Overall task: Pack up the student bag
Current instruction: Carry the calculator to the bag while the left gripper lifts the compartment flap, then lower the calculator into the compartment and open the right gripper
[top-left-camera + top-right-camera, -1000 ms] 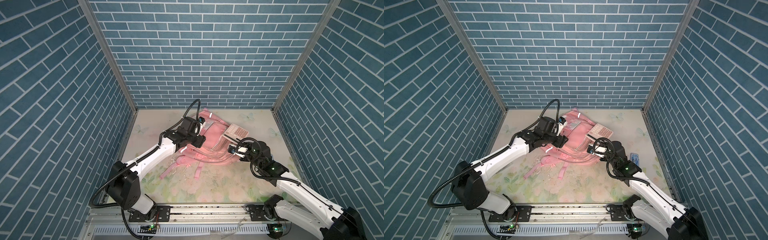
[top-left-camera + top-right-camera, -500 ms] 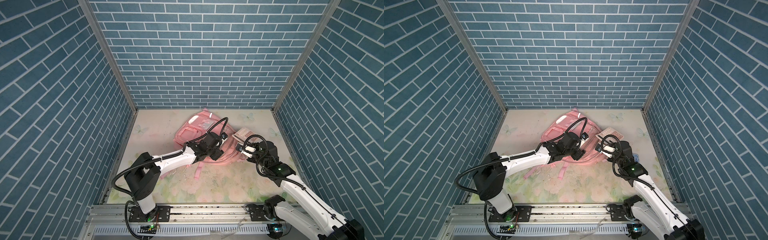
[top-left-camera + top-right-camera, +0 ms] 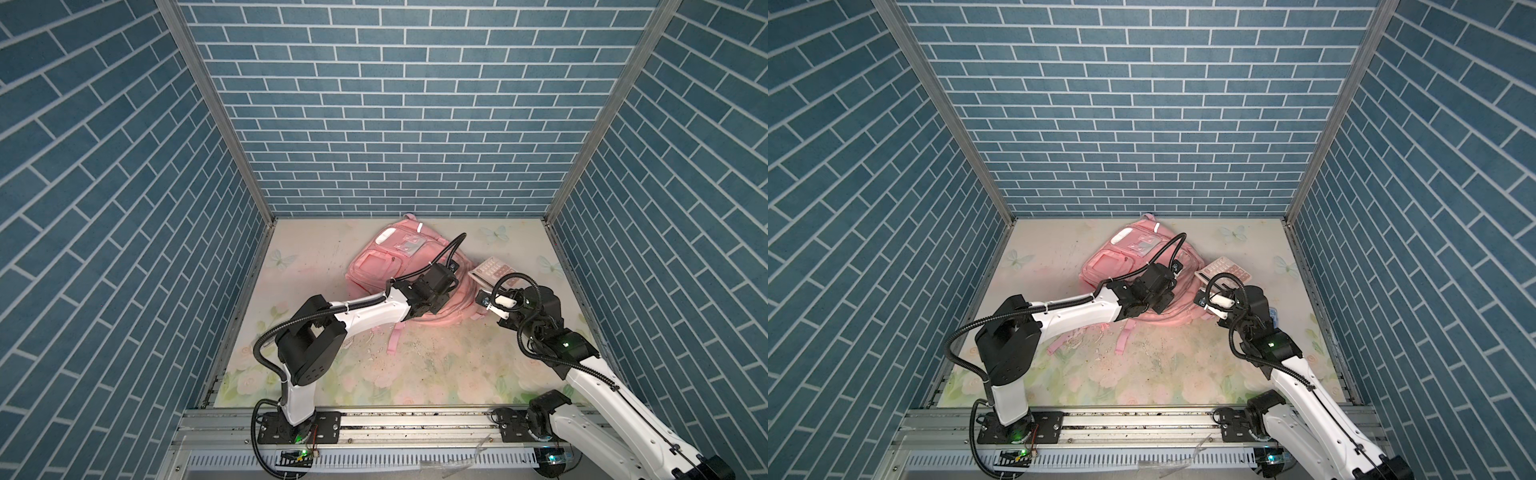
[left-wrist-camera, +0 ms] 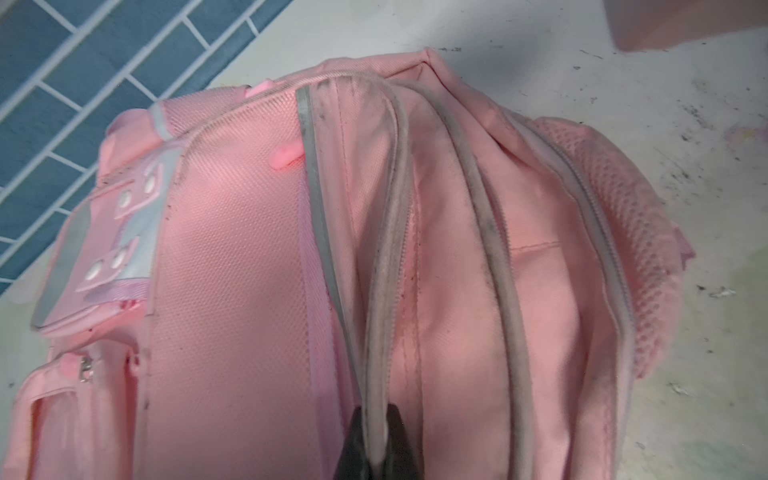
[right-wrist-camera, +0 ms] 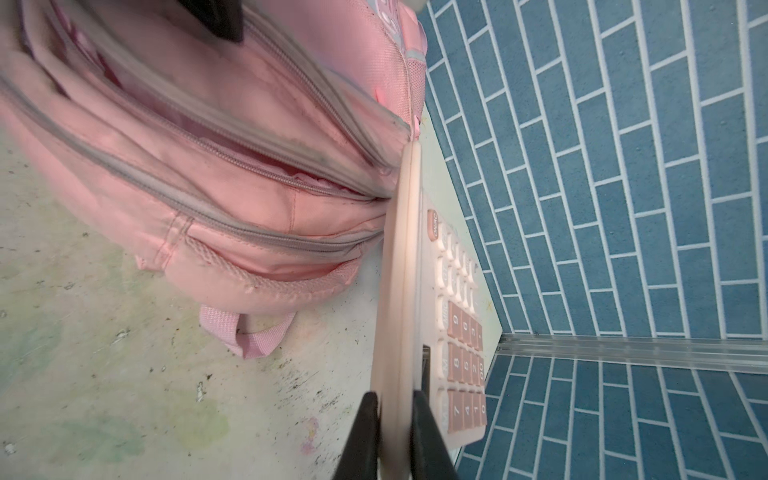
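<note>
Your right tool (image 5: pixel 395 401) grips the calculator (image 5: pixel 461 374) edge-on, its far end seemingly touching the student bag (image 3: pixel 386 266) lying leftward on the bench (image 3: pixel 415 365), whose zip rim (image 4: pixel 386 249) your left tool (image 4: pixel 376 413) pinches.

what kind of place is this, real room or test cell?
Probably a staged robot test cell: brick-print wall panels in aluminium posts, a floral-print tabletop, and left arm and right arm bolted to a front rail.
</note>
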### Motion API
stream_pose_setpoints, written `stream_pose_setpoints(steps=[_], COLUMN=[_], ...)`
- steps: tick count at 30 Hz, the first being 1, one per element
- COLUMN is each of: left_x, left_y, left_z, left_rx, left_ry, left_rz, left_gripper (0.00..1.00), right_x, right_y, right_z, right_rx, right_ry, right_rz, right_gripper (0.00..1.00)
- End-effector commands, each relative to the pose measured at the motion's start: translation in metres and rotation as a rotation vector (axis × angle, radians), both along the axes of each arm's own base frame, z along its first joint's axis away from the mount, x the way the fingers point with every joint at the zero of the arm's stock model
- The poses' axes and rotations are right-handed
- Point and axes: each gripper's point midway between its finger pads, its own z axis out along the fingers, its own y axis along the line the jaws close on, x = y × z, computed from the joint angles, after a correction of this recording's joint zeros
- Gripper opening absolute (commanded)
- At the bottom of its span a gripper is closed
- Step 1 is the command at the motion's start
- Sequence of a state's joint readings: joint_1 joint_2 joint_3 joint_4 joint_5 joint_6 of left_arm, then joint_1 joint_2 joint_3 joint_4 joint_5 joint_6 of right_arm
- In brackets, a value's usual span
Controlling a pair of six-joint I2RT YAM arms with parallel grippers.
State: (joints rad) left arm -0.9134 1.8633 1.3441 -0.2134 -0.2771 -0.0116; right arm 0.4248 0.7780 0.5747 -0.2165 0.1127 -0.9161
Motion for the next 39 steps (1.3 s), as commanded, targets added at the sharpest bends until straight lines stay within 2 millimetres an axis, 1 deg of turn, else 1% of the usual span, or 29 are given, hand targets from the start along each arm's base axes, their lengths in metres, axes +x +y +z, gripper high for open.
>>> stream_pose_setpoints(steps=[1, 5, 6, 8, 10, 12, 16, 18, 20, 21, 23, 27, 30, 32, 34, 37, 38, 39], left_x=[0.019, 0.028, 0.029, 0.032, 0.033, 0.029, 0.023, 0.02, 0.017, 0.016, 0.012, 0.002, -0.002, -0.003, -0.004, -0.005, -0.005, -0.005], left_y=[0.021, 0.035, 0.037, 0.043, 0.046, 0.044, 0.041, 0.041, 0.044, 0.046, 0.049, 0.049, 0.048, 0.048, 0.047, 0.047, 0.048, 0.048], left_z=[0.045, 0.094, 0.108, 0.13, 0.146, 0.155, 0.156, 0.157, 0.156, 0.156, 0.154, 0.151, 0.153, 0.155, 0.157, 0.156, 0.155, 0.154], left_rx=[-0.108, -0.323, -0.378, -0.462, -0.527, -0.576, -0.66, -0.688, -0.696, -0.701, -0.716, -0.744, -0.751, -0.758, -0.762, -0.763, -0.763, -0.762], left_ry=[-0.046, -0.052, -0.058, -0.07, -0.074, -0.063, -0.007, 0.008, 0.011, 0.011, 0.023, 0.057, 0.068, 0.067, 0.064, 0.067, 0.068, 0.068], left_rz=[0.101, 0.141, 0.148, 0.167, 0.175, 0.168, 0.152, 0.141, 0.148, 0.149, 0.147, 0.123, 0.108, 0.104, 0.098, 0.097, 0.097, 0.097], left_gripper=[0.0, 0.0, 0.0, 0.0, 0.0, 0.0, 0.0, 0.0, 0.0, 0.0, 0.0, 0.0, 0.0, 0.0, 0.0, 0.0, 0.0, 0.0], right_x=[-0.005, -0.01, -0.011, -0.014, -0.014, -0.013, -0.004, 0.005, 0.015, 0.02, 0.031, 0.056, 0.068, 0.074, 0.078, 0.077, 0.075, 0.074], right_y=[0.001, 0.007, 0.011, 0.019, 0.03, 0.044, 0.071, 0.083, 0.093, 0.097, 0.102, 0.109, 0.122, 0.132, 0.14, 0.151, 0.155, 0.156], right_z=[0.01, 0.008, 0.009, 0.009, 0.009, 0.007, -0.009, -0.012, -0.014, -0.018, -0.03, -0.054, -0.062, -0.064, -0.069, -0.076, -0.077, -0.077], right_rx=[0.054, 0.057, 0.066, 0.085, 0.092, 0.075, 0.038, 0.045, 0.041, 0.029, -0.02, -0.112, -0.121, -0.114, -0.13, -0.139, -0.132, -0.129], right_ry=[-0.017, -0.02, -0.021, -0.019, -0.029, -0.044, -0.033, -0.048, -0.057, -0.05, -0.031, -0.052, -0.066, -0.076, -0.079, -0.057, -0.05, -0.047], right_rz=[0.0, 0.052, 0.069, 0.107, 0.141, 0.173, 0.226, 0.244, 0.264, 0.272, 0.266, 0.264, 0.294, 0.323, 0.36, 0.429, 0.451, 0.458], right_gripper=[0.0, 0.0, 0.0, 0.0, 0.0, 0.0, 0.0, 0.0, 0.03, 0.03, 0.04, 0.04, 0.06, 0.08, 0.14, 0.36, 0.45, 0.5])
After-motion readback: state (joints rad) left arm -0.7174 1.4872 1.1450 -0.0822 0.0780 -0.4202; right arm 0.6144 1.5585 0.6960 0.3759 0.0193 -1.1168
